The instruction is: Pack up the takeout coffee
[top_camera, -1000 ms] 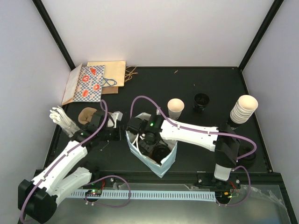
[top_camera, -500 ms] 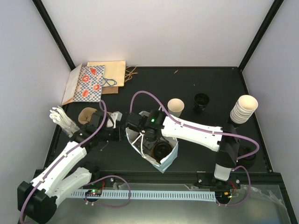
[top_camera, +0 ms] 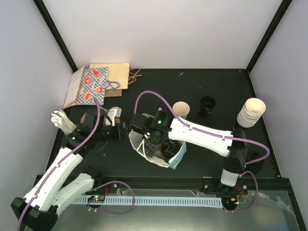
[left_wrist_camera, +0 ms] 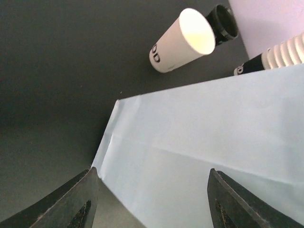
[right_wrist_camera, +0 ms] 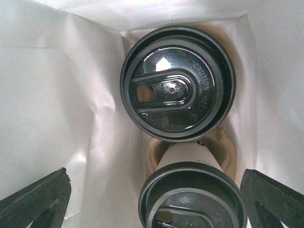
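**Top and wrist views, bag-loading stage.** The left gripper (left_wrist_camera: 152, 199), which was closed narrower at the left edge of the light blue paper bag (top_camera: 166, 161) a second ago, is now spreading wider. In its wrist view both fingers are standing well apart, with the bag's side panel lying ahead of them, unclamped. The bag's outline is showing shorter on the table (top_camera: 216, 86) than before, probably because the slack paper is settling. The right gripper (top_camera: 153, 142) is hanging in the bag's mouth with its jaws fully spread and nothing between them. Below it the first coffee cup (right_wrist_camera: 178, 83) and the second coffee cup (right_wrist_camera: 192, 204), both capped with black lids, are sitting upright side by side in the brown cardboard carrier (right_wrist_camera: 224, 147) at the bottom of the bag. Judged from this, the lidded coffee is already packed and the left gripper is opening beside the bag. The right one will be needing a straight lift out so as not to snag the paper. An unlidded cup (top_camera: 181, 111) and an open black cup are standing outside, behind the bag.
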Robot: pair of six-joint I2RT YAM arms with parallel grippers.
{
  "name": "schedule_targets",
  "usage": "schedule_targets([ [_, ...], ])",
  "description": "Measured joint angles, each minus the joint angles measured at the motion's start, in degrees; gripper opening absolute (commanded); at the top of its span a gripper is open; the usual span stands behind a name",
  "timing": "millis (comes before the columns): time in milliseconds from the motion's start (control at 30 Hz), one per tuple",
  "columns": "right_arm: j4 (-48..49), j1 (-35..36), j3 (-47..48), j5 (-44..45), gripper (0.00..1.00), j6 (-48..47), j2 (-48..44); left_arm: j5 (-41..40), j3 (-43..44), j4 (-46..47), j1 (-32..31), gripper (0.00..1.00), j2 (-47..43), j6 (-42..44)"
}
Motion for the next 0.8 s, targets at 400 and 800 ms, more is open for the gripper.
schedule_targets([
  [400,0.68,-0.15,0.02,-0.63,1.0,-1.22,-0.79,0.13,9.35,-3.78,0.0,0.49,-4.83,1.97],
  [800,1.62,-0.76,0.39,-0.66,1.0,-2.47,-1.18,6.97,11.63,-8.83,-0.02,0.42,-3.1,5.73],
])
